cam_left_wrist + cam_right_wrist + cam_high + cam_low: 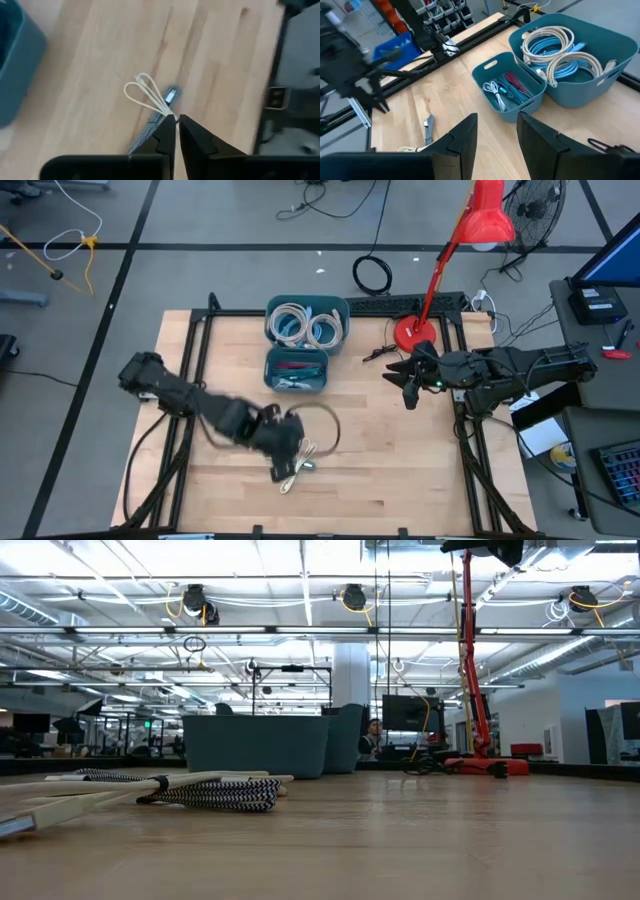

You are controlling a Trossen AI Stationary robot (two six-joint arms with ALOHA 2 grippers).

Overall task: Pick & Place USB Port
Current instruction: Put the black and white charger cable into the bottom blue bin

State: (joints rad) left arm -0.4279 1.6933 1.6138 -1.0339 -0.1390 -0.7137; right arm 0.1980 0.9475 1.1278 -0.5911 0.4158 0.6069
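Observation:
Two cables lie on the wooden table near its near edge: a white looped one and a black-and-white braided one with a silver plug (pixel 171 95). The low view shows them flat on the wood (pixel 210 792). My left gripper (pixel 176 120) hovers above them with its fingers shut, their tips over the spot where the loops meet the braid. Part of my right gripper appears at the top edge of the low view. My right gripper (pixel 495 122) is open and waits over the table's right part (pixel 405 388), touching nothing.
A small teal bin (pixel 297 370) holding red and white cables sits at the table's middle far side. Behind it is a larger teal bin (pixel 306 323) with coiled cables. A red lamp (pixel 415 332) stands at the far right. Bare wood lies around the two cables.

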